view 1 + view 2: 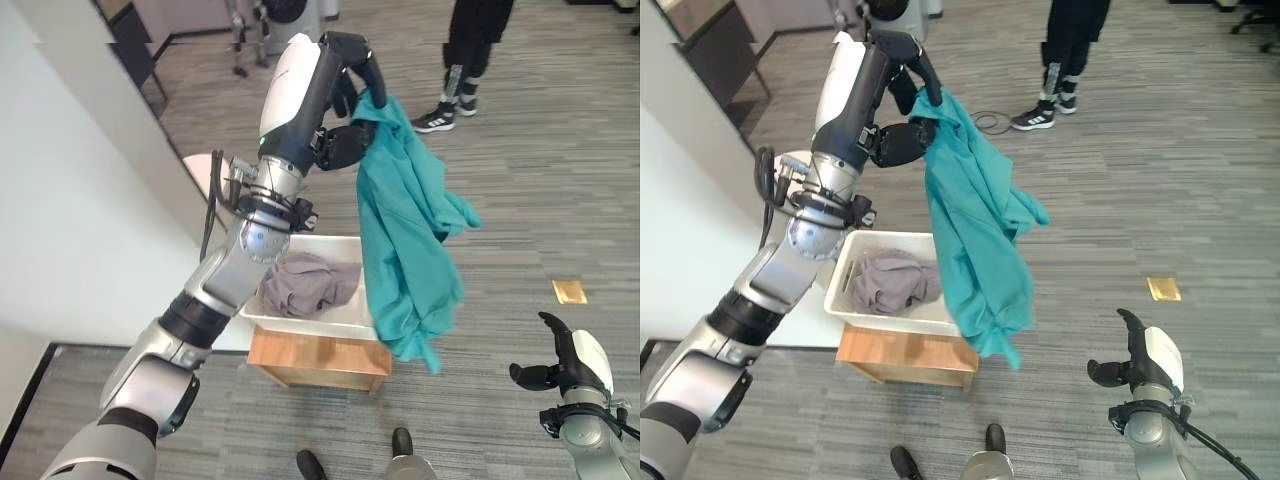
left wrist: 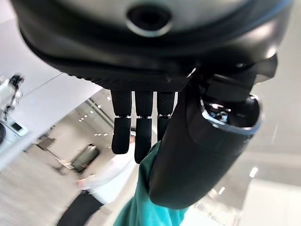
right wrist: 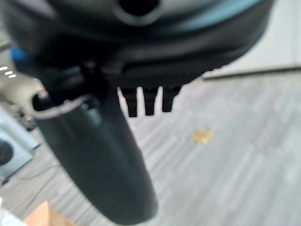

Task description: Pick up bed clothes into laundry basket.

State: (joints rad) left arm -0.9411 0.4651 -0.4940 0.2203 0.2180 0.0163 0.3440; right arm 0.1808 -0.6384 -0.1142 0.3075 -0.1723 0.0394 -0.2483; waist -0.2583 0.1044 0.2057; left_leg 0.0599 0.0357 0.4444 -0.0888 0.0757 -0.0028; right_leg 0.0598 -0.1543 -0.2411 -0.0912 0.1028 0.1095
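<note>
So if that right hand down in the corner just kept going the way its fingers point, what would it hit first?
Probably nothing but carpet: the right hand, open and empty, points over bare grey floor toward a small yellow scrap, though depth is hard to judge.

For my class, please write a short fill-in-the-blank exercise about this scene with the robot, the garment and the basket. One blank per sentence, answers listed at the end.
1. The left robot hand holds up a garment whose colour is ____.
2. The white laundry basket rests on a small ____ stand.
3. The clothing already lying in the basket is ____ in colour.
4. The right robot hand holds ____.

Answers: teal; wooden; grey; nothing
</note>
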